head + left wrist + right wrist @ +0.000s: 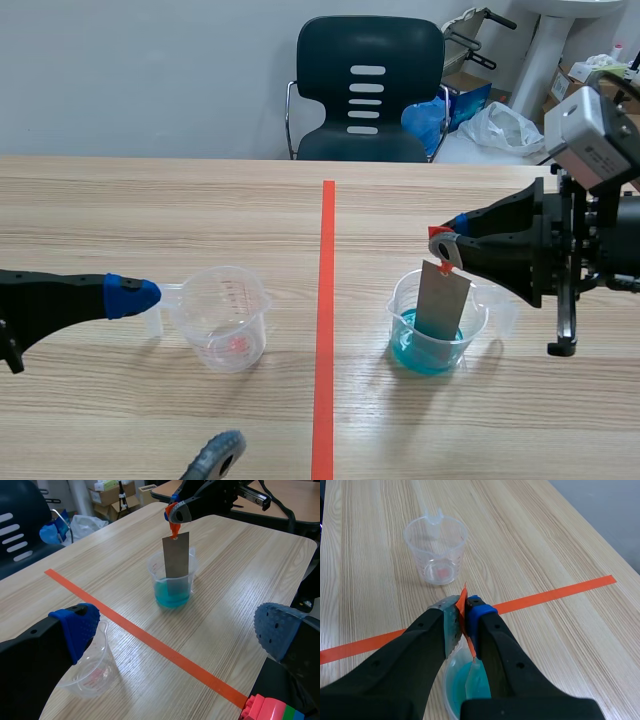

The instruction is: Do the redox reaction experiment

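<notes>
A dark chair (368, 85) stands behind a pale wooden desk (150, 200), which an orange tape (326, 300) divides down the middle.

The right tool (445, 240) is clenched on a small orange tag (173, 527) fixed to the top of a grey metal strip (443, 298). The strip hangs straight beneath the tool, its long axis close to upright with a slight lean. Its lower end is inside the blue beaker (435, 345) and appears to dip into the liquid. Whether it touches the bottom cannot be told. This beaker sits on the robot's right of the tape, directly under the tool.

The whole matter turns on that vertical line: tool above, strip below, beaker mouth around the strip. Any raising or lowering should probably follow the strip's own axis, since a sideways pull could drag it against the rim and tip the beaker.

The left tool (172, 375) is released, with its fingers spread wide. One pad lies just beside the empty beaker (225, 315), across the tape and well apart from the strip. The right arm is plainly the nearer one.
</notes>
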